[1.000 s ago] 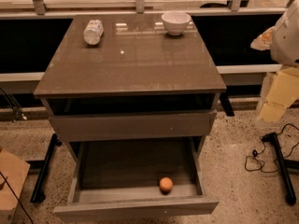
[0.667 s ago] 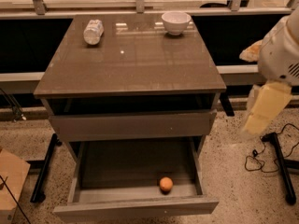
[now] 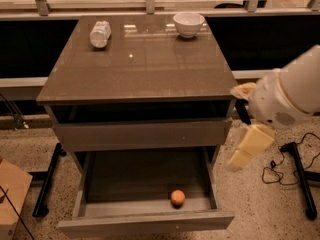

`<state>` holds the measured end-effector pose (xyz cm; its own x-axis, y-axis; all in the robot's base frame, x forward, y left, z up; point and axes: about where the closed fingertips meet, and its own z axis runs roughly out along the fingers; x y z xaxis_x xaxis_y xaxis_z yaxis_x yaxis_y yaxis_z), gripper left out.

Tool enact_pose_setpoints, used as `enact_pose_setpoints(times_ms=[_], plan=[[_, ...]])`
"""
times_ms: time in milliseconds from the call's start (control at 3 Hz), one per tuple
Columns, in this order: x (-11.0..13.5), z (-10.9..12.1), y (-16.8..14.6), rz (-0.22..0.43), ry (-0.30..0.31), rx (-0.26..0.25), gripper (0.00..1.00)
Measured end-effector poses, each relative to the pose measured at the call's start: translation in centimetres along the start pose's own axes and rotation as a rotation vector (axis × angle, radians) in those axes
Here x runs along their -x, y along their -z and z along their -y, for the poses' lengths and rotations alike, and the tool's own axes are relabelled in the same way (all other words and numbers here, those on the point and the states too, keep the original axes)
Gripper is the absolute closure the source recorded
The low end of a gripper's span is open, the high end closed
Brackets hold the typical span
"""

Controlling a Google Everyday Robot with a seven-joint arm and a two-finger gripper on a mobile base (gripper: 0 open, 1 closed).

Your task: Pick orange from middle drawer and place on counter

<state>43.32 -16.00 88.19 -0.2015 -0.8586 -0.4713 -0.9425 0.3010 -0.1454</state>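
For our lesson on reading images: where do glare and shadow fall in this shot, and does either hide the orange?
Camera view: glare streaks the counter near the bowl and bottle; the middle drawer floor lies in shade, yet the orange shows plainly; the gripper, right of the cabinet, is well lit.

The gripper, held just right of the middle drawer and above the floor, is plainly seen. The white arm behind it is cut off by the right edge. The drawer's rear is hidden under the closed drawer front above it, a brown box is cropped at the left edge, and the print on the bottle cannot be read.
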Motion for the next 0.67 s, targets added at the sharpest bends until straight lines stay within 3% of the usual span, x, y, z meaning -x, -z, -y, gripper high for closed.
enact_pose_setpoints(times_ms=[333,667], plan=[[-3.6,1.1,-3.7,0.126,-0.121,0.092,0.00],[-4.0,1.1,-5.0,0.139,-0.139,0.122,0.00]])
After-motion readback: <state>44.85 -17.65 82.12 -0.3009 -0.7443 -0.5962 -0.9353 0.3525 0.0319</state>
